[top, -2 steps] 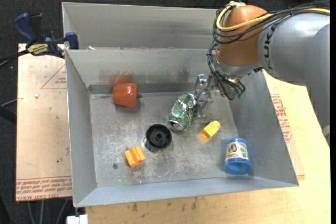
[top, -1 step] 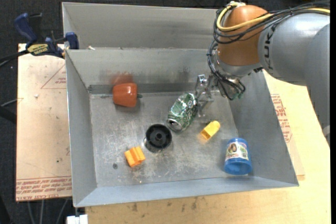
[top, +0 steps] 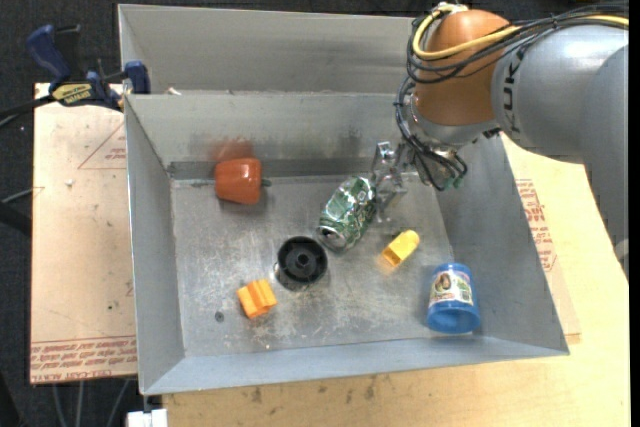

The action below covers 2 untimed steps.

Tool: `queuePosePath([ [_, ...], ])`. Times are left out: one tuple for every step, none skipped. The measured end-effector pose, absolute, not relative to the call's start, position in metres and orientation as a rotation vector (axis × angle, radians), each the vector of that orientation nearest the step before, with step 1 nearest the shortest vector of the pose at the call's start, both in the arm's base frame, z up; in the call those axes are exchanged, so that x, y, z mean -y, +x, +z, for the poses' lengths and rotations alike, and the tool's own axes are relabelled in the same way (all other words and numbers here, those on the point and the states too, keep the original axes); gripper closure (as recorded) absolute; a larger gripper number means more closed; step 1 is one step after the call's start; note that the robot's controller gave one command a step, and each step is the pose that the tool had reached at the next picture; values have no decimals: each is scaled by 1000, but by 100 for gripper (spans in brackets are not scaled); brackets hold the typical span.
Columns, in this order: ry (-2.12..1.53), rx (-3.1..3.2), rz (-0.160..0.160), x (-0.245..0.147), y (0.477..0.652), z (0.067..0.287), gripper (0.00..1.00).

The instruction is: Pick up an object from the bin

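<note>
End effector (top: 385,180) sits at the right end of the crumpled green-and-silver metal can (top: 347,213) mid grey metal bin (top: 155,235), can't tell if it's wide or narrow, and tbh an off-centre pinch could squirt that dented can away.

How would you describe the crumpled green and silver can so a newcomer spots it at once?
Look near the middle of the grey metal bin, just left of the gripper. The crumpled green and silver can lies between a black round ring and a small yellow cap; it alone is shiny and dented.
</note>
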<state>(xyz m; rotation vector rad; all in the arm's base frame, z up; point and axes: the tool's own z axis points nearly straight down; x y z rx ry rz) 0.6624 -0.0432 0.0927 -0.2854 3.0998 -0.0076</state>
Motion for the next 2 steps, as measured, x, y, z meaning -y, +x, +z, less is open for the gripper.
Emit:
queuePosePath([
  [-285, -3100, -7, 43, 662, 93, 100],
  [-284, -3100, -7, 43, 662, 93, 100],
])
